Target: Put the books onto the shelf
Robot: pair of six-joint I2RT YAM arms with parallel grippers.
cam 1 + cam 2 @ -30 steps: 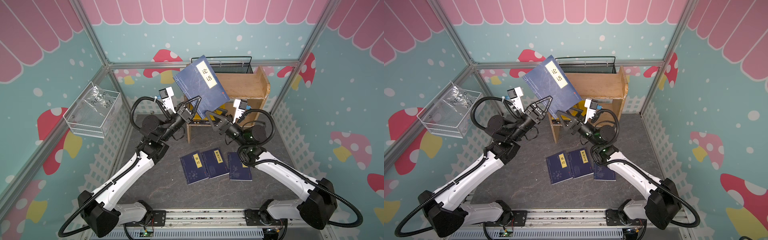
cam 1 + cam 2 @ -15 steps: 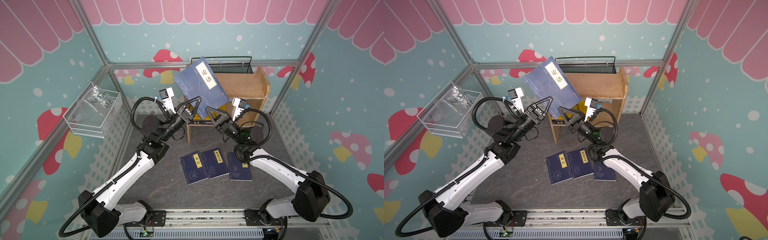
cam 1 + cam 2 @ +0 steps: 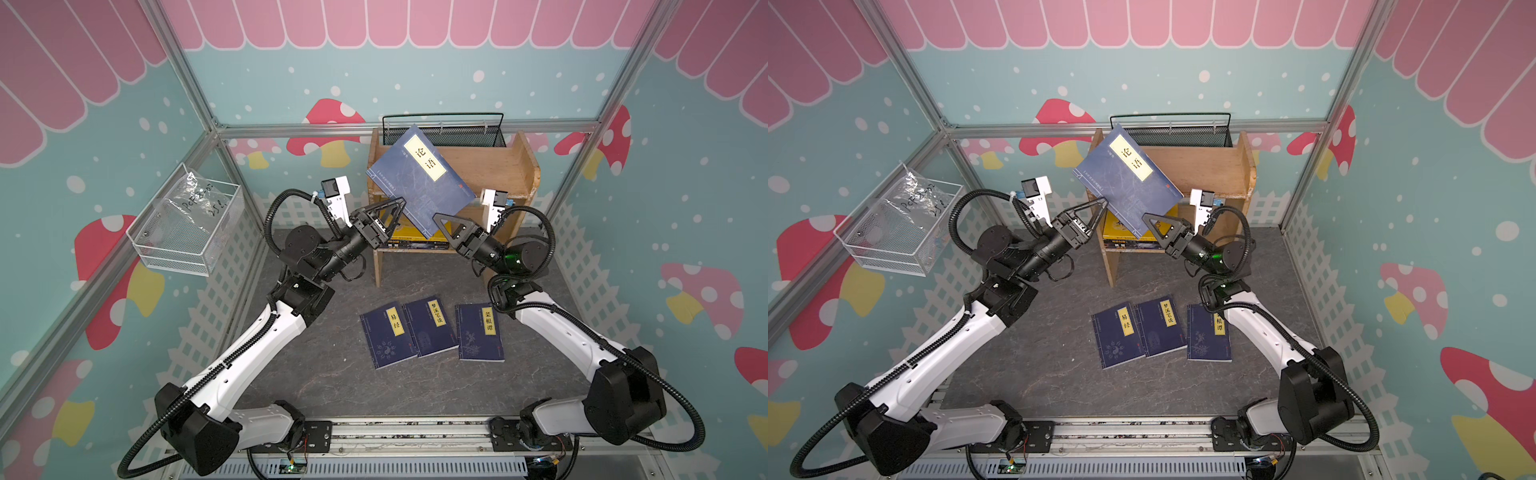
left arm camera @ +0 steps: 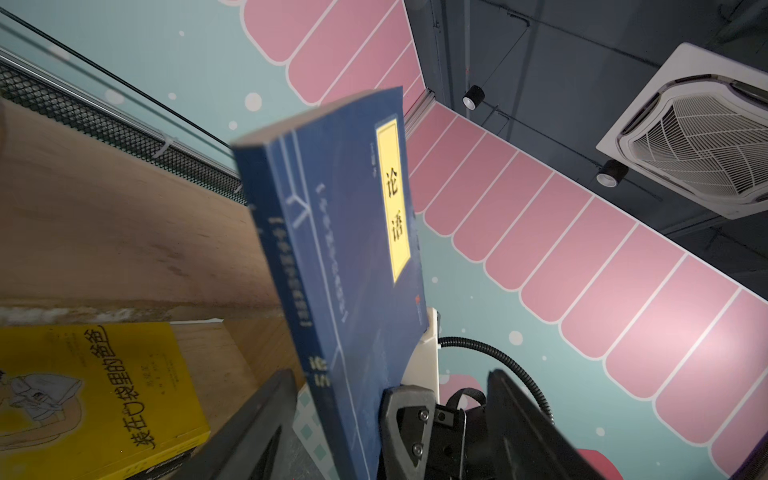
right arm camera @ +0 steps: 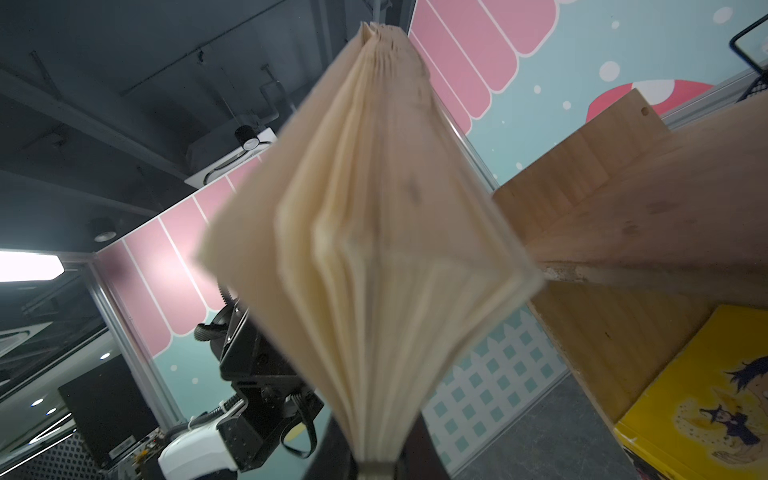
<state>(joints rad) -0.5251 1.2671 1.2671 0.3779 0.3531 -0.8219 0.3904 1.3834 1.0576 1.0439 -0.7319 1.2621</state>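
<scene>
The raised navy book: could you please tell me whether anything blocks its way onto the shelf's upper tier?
Nothing visible does. The raised navy book, gripped by the right pincer, hangs tilted before the shelf, whose upper tier looks bare; the yellow book lies in the lower tier.

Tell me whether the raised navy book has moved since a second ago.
Yes. The raised navy book has shifted right in a top view, toward the shelf; its left corner overhung the shelf's left side panel farther before.

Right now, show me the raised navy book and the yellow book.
raised navy book [image 3: 417, 189]: in a top view, middle of its cover.
yellow book [image 4: 95, 386]: left wrist view, middle of its front cover.
</scene>
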